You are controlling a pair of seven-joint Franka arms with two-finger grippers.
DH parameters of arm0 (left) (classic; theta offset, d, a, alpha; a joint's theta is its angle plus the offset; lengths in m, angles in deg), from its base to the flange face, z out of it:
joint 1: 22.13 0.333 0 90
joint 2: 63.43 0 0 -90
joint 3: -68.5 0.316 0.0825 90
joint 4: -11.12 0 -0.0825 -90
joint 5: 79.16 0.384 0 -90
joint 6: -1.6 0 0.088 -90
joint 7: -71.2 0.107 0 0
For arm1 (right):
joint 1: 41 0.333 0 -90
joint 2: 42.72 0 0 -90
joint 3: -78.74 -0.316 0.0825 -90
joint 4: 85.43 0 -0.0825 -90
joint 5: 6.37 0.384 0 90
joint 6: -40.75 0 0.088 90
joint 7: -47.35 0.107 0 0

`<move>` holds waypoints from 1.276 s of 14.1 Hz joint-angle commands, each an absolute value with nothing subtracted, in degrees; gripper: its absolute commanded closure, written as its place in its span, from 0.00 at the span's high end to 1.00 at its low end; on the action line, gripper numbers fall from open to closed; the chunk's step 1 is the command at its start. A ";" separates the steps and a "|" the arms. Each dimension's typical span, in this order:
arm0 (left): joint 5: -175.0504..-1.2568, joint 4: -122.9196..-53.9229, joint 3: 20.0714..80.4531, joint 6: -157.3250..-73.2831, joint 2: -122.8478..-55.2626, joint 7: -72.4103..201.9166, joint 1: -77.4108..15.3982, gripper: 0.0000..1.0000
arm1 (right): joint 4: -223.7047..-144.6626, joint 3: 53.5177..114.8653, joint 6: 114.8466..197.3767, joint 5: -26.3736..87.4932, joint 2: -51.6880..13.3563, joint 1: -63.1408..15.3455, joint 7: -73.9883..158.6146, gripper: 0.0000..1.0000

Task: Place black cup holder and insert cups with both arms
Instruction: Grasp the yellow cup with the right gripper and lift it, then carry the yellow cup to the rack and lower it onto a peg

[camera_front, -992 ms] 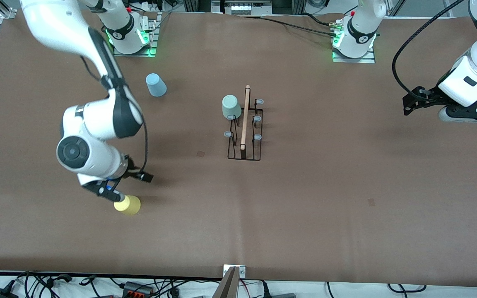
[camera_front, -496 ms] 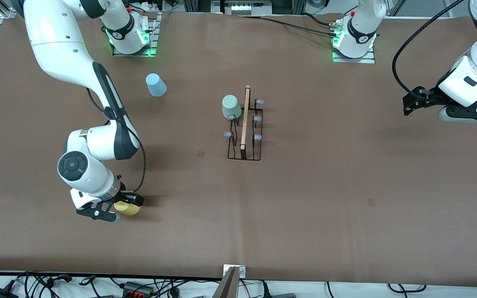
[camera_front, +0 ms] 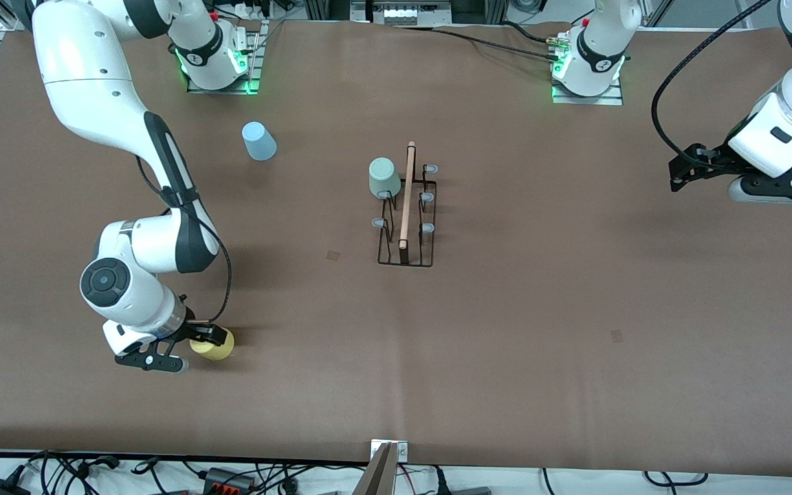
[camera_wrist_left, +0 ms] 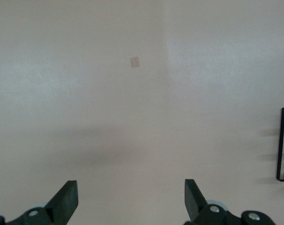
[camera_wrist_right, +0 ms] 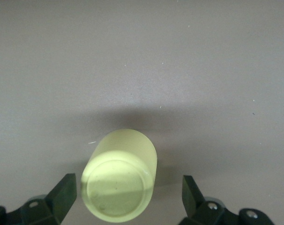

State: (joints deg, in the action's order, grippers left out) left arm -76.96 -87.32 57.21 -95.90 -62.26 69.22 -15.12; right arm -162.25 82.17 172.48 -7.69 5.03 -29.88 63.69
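We see the black cup holder [camera_front: 406, 213] standing upright mid-surface, a thin wire rack with a pale wooden rod handle on top and grey-blue tipped pegs. The pale green cup [camera_front: 383, 177] sits upturned on the peg farthest from the front camera, on the side toward the right arm's end. The light blue cup [camera_front: 258, 141] stands upside down on the surface, near the right arm's base. The yellow cup [camera_front: 214, 344] stands upside down too, much nearer the front camera.
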 commanded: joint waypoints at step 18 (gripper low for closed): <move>-78.11 -87.32 56.63 -95.79 -61.59 69.27 -14.31 1.00 | -160.83 80.33 154.50 -7.26 -5.08 -25.19 57.71 0.26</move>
